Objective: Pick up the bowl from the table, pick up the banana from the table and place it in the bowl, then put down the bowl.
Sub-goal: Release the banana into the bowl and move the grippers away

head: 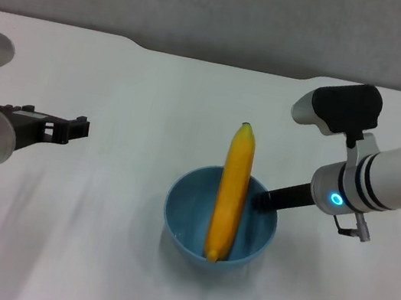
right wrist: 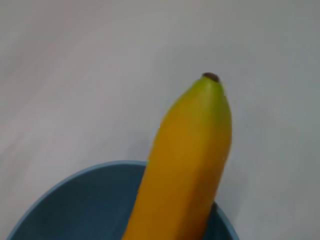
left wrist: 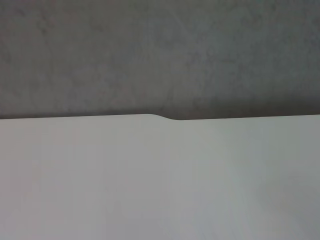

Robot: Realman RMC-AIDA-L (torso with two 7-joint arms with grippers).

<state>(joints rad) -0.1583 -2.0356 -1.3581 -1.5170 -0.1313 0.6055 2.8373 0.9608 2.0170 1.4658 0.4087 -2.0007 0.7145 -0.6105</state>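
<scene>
The light-blue bowl [head: 185, 217] is at the middle of the white table [head: 72, 259]. The yellow-orange banana [head: 231, 194] lies in it, its far tip sticking out over the far rim. My right gripper [head: 259, 200] reaches in from the right and is shut on the bowl's right rim. The right wrist view shows the banana [right wrist: 190, 165] up close, rising over the bowl's rim [right wrist: 75, 185]. My left gripper [head: 72, 127] is open and empty, hovering well to the left of the bowl. I cannot tell whether the bowl rests on the table or is held just above it.
The table's far edge has a shallow notch [head: 224, 61], also seen in the left wrist view [left wrist: 165, 118]. A grey wall [head: 226, 7] stands behind it. Nothing else lies on the table.
</scene>
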